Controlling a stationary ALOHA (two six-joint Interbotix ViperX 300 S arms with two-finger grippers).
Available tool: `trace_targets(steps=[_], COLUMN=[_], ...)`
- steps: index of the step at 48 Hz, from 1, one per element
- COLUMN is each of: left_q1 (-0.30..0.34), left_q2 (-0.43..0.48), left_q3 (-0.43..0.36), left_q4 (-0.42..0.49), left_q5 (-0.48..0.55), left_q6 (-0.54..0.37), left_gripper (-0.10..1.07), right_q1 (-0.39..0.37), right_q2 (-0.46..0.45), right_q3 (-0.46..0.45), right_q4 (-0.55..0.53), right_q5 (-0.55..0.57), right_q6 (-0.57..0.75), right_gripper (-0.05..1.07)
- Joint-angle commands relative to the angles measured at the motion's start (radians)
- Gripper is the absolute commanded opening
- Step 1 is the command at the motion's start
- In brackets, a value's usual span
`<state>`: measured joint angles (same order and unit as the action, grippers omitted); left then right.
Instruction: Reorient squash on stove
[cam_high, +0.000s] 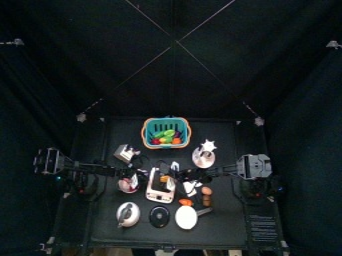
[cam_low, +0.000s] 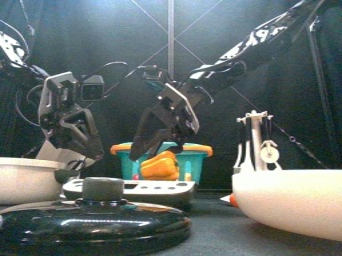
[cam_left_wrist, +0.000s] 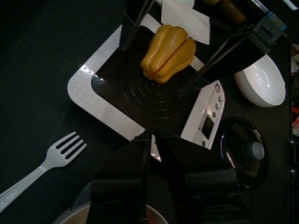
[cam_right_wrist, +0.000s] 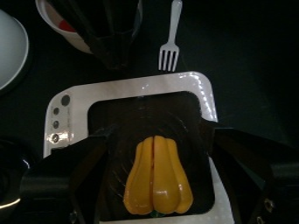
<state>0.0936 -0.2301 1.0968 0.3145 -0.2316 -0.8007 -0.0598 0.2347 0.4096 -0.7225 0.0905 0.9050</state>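
The squash (cam_right_wrist: 158, 175) lies on the stove (cam_right_wrist: 128, 92) — between the right gripper's (cam_right_wrist: 158, 188) wide-spread jaws, which flank it without clearly touching. The left gripper (cam_left_wrist: 149, 144) (jaws closed, holding nothing) hovers at the stove's other end, a white fork (cam_left_wrist: 41, 171) beside it.

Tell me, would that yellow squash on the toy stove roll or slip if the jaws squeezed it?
The squash looks glossy and rounded, so it may slip. Its lengthwise ridges suggest it would rock rather than roll freely on the stove. It keeps its moulded shape, so it is probably stiff and light.
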Motion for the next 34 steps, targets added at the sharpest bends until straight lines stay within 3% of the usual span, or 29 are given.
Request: trace_targets(steps=[1,12,27,34], left_q1=[0.003,0.015,0.028,0.028], left_q2=[-0.012,-0.026,-0.029,-0.032], left_q3=[-0.012,-0.011,-0.011,-0.011], left_q4=[0.002,0.021,0.031,0.031], left_q5=[-0.003,-0.003,-0.003,-0.003], left_q6=[0.003,0.003,0.003,0.002], left_gripper=[0.58,0.58,0.58,0.58], right_q1=[0.002,0.0,0.0,0.021], right_q2=[-0.078,-0.173,-0.196,-0.276], right_q3=[-0.012,0.034,0.08,0.124], right_q4=[-0.005,-0.011,-0.005,0.028], right_q5=[-0.003,-0.012,-0.005,0.087], right_q6=[-0.002,0.0,0.009,0.009], right_gripper=[1.01,1.01,1.01,1.01])
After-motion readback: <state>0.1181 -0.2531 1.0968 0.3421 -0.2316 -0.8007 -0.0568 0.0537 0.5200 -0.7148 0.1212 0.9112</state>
